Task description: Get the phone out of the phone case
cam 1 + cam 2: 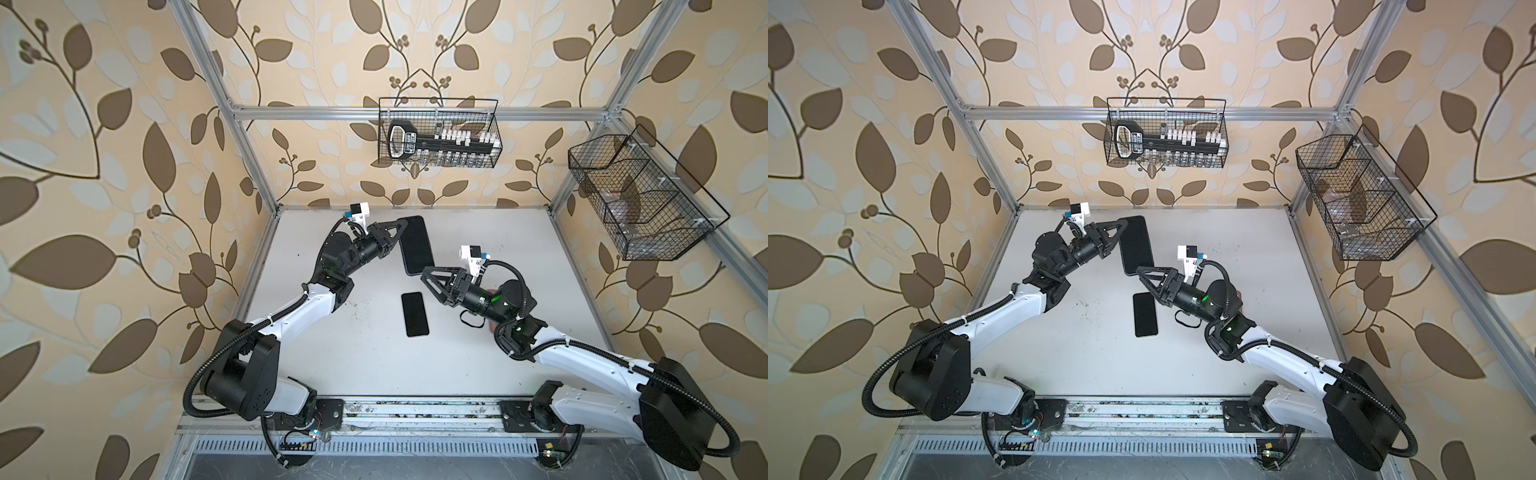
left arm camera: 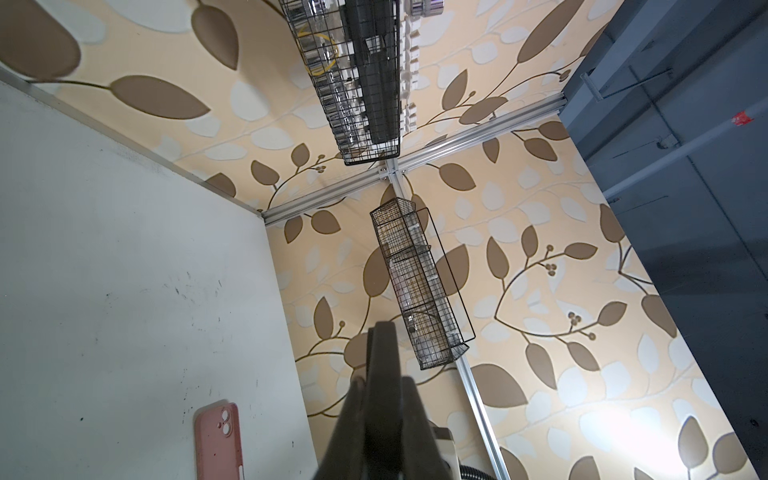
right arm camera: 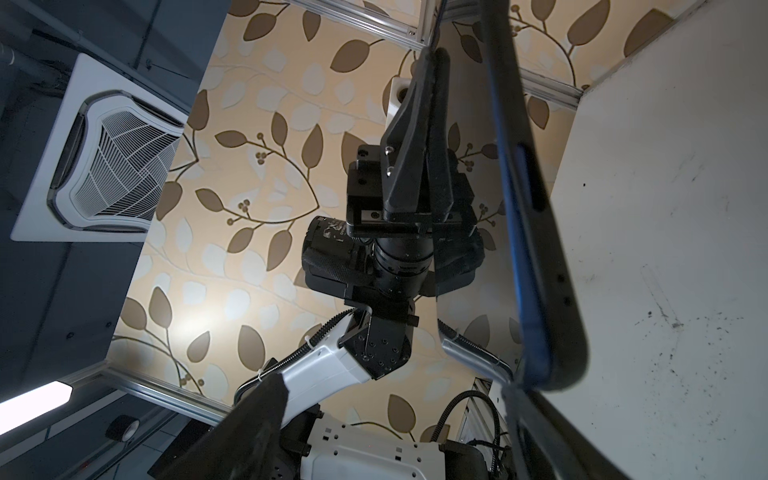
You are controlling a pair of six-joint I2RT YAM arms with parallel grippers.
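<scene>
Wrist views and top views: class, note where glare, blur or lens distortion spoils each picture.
Left wrist view: glare washes out part of the wallpaper; the left end effector is a dark silhouette. Right wrist view: a bright spot on the wallpaper, and the phone, close to the lens, looks soft. In both top views the frame posts splay outward.

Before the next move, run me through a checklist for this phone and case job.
1. Left gripper shut on raised phone: ok.
2. Right gripper jaws open: ok.
3. Phone's lower corner between right jaws: cannot tell.
4. Raised phone clear of table: ok.
5. Pink case on table empty: cannot tell.
6. Second phone flat on table, apart from both grippers: ok.
</scene>
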